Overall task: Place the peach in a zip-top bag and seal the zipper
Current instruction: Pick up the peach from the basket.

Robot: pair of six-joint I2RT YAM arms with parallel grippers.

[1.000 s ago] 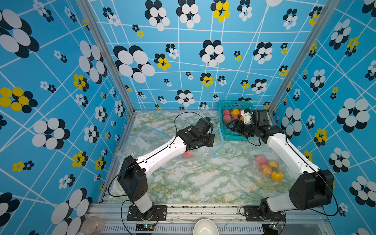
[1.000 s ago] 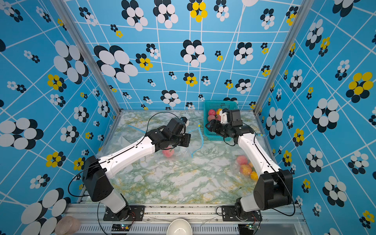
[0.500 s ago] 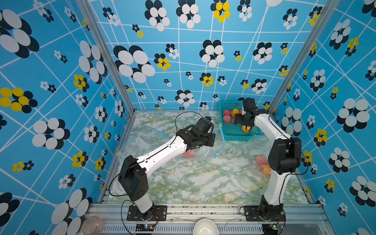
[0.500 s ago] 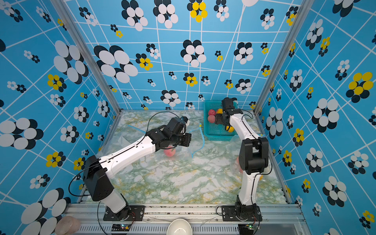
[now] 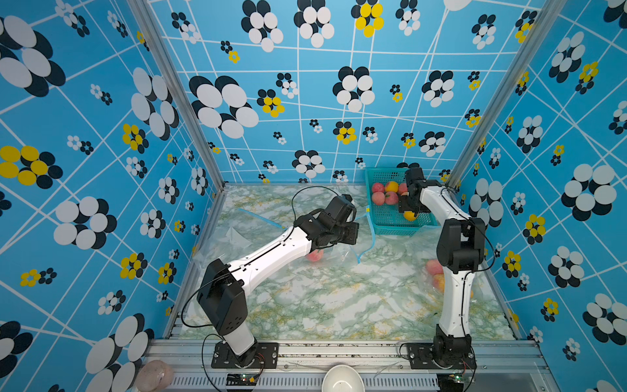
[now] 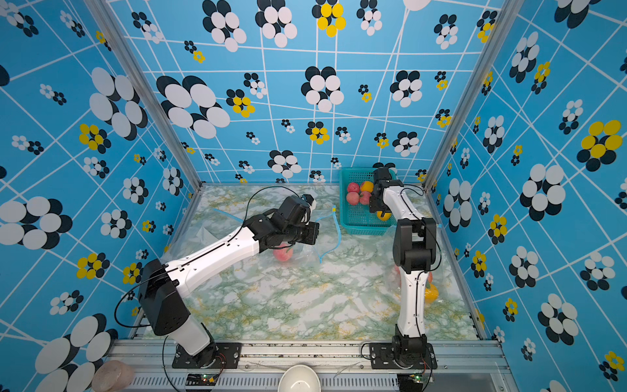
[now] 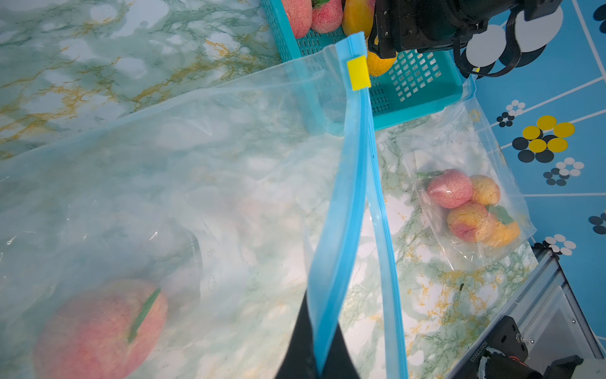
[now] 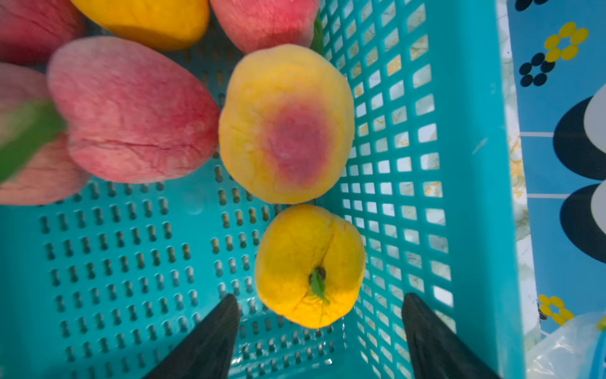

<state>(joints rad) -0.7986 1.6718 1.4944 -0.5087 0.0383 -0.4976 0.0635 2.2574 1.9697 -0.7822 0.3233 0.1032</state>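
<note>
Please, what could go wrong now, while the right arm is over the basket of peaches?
1. The yellow peach lies close to the basket wall; the right gripper, jaws open, may strike that wall on its way down.
2. The left gripper pinches only one zipper strip of the bag; the mouth gapes narrowly, so a peach might catch there.

**Around the work area**

A teal mesh basket (image 5: 390,231) stands far right on the green-veined marble tabletop (image 5: 339,298). Blue flower-print walls (image 5: 305,101) enclose it. At the near edge sit a white bowl (image 5: 342,380) and a pinkish lump (image 5: 154,376), perhaps a stone.
</note>
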